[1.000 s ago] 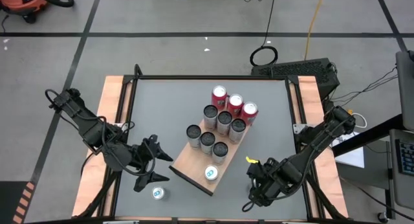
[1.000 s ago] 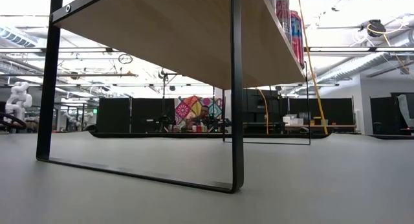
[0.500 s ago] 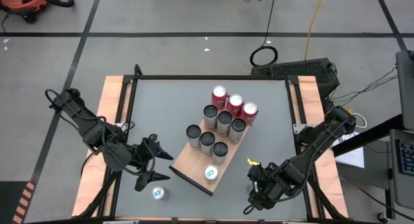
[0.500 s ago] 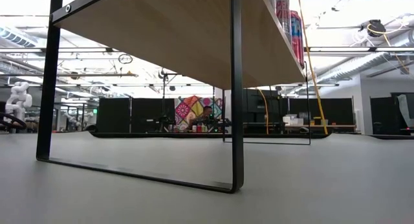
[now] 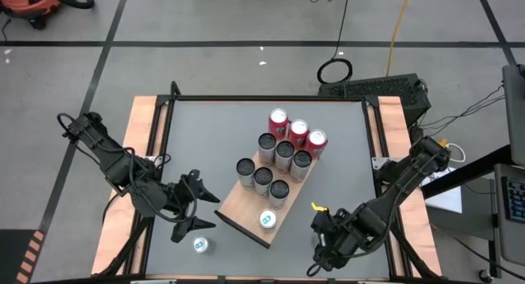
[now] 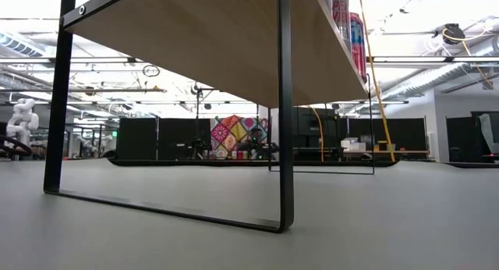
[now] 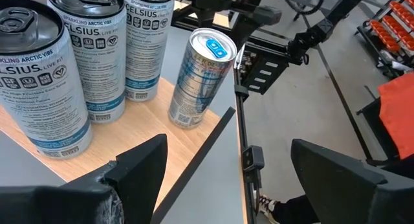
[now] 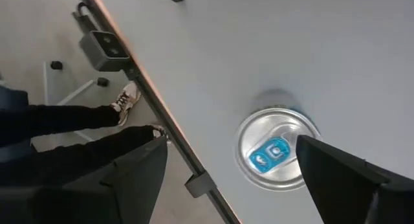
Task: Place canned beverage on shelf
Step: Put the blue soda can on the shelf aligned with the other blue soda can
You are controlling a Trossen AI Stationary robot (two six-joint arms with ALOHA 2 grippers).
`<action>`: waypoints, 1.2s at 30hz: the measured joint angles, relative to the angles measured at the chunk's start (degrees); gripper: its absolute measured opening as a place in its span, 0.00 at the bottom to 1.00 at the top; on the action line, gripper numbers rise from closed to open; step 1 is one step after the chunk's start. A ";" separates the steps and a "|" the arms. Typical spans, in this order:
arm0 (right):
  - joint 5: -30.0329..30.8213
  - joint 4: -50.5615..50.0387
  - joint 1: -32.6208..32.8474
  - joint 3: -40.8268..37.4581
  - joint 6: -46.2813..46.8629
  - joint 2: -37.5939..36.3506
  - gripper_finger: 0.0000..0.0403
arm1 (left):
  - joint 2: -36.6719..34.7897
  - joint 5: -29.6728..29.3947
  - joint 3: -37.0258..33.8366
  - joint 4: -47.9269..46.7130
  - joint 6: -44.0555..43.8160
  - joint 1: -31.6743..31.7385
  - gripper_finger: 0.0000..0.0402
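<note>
Twelve cans by my count, ten on the shelf [image 5: 239, 208] and two off it. The shelf sits slanted mid-table [image 5: 197, 128]. Three red cans [image 5: 298, 128] line its far end, and six dark-topped cans [image 5: 285, 149] stand packed in two rows of three just in front of them. In the left wrist view those read as white Celsius cans. One silver can [image 5: 267, 220] with a blue tab stands upright alone near the shelf's near end, close to the black edge strip and apart from the pack. One loose can [image 5: 201, 245], also silver with a blue tab, stands upright on the grey table off the shelf's near-left side, not touching it. The left gripper [image 5: 197, 204] is just left of the shelf and beside that loose can. Its fingers are spread wide with nothing between them, and its camera looks across the board at the silver can. The right gripper [image 5: 315, 248] is at the near-right part of the table, well clear of the shelf, also spread wide and empty. Its wrist view looks down on a blue-tabbed can top on bare table between its fingers, with no contact. In that view a person's legs [image 8: 77, 140] in dark trousers and a light shoe stand past the table edge. The low view gives me only the shelf's wooden underside and black frame, with red cans up top.
</note>
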 joint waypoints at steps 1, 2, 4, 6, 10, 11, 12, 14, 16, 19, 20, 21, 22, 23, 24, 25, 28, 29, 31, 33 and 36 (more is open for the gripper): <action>0.03 0.06 0.00 0.51 -0.67 0.00 0.79 | 0.00 0.00 0.00 0.00 0.00 0.01 0.82; 0.16 0.13 0.00 1.06 -1.15 0.00 0.79 | 0.00 0.00 0.00 -0.01 -0.01 -0.01 0.82; 0.78 0.10 0.00 2.25 -1.54 -0.04 0.79 | 0.00 0.00 0.00 -0.02 -0.05 -0.01 0.82; 1.78 -0.34 0.00 3.36 -1.64 -0.04 0.79 | 0.00 0.00 0.00 -0.02 -0.11 -0.01 0.82; 1.87 -2.70 -0.02 5.50 -2.82 -0.09 0.79 | 0.00 0.00 0.00 -0.02 -0.11 -0.01 0.82; 1.87 -3.50 -0.02 5.83 -3.69 -0.13 0.79 | 0.00 0.00 0.00 -0.02 -0.11 -0.01 0.82; 1.88 -4.42 -0.01 5.95 -4.85 -0.19 0.79 | 0.00 0.00 0.00 -0.02 -0.11 0.00 0.82; 2.21 -6.49 0.07 5.92 -7.90 -0.20 0.79 | 0.00 0.00 0.00 -0.02 -0.10 -0.01 0.82; 4.46 -7.24 0.47 5.42 -10.94 -0.20 0.81 | 0.00 0.00 0.00 -0.04 -0.04 0.01 0.82; 8.17 -6.53 0.74 4.18 -14.39 -0.20 0.86 | 0.00 0.00 0.02 -0.08 -0.04 0.05 0.82; 7.89 -6.62 0.74 3.63 -14.66 -0.20 0.88 | 0.00 0.00 0.02 -0.09 -0.04 0.05 0.82; 7.43 -6.75 0.74 3.06 -14.63 -0.20 0.89 | 0.00 0.00 0.02 -0.09 -0.04 0.05 0.82; 6.67 -6.65 0.74 2.32 -14.56 -0.20 0.91 | 0.00 -0.02 0.02 -0.09 -0.07 0.05 0.82; 6.26 -6.26 0.74 1.58 -14.44 -0.20 0.93 | 0.00 -0.07 0.02 -0.09 -0.11 0.05 0.82; 6.21 -5.68 0.74 0.86 -14.42 -0.20 0.94 | 0.00 -0.20 0.02 -0.11 -0.11 0.05 0.82; 5.79 -5.31 0.74 0.18 -14.40 -0.20 0.95 | 0.00 -0.22 0.02 -0.09 -0.09 0.05 0.82; 4.71 -4.72 0.74 -1.55 -14.45 -0.20 0.96 | 0.00 -0.26 0.02 -0.09 -0.06 0.05 0.82; 4.68 -4.05 0.74 -2.23 -14.56 -0.21 0.96 | 0.00 -0.29 0.02 -0.09 0.01 0.05 0.82; 4.65 -2.79 0.72 -3.71 -14.41 -0.22 0.96 | 0.00 -0.44 0.02 -0.12 0.42 0.05 0.82; 3.84 -1.61 0.72 -5.18 -14.40 -0.22 0.96 | 0.00 -0.48 0.02 -0.46 0.44 0.05 0.82; 1.92 1.73 0.52 -7.61 -14.37 -0.24 0.96 | 0.00 -0.57 0.04 -2.05 0.33 0.05 0.82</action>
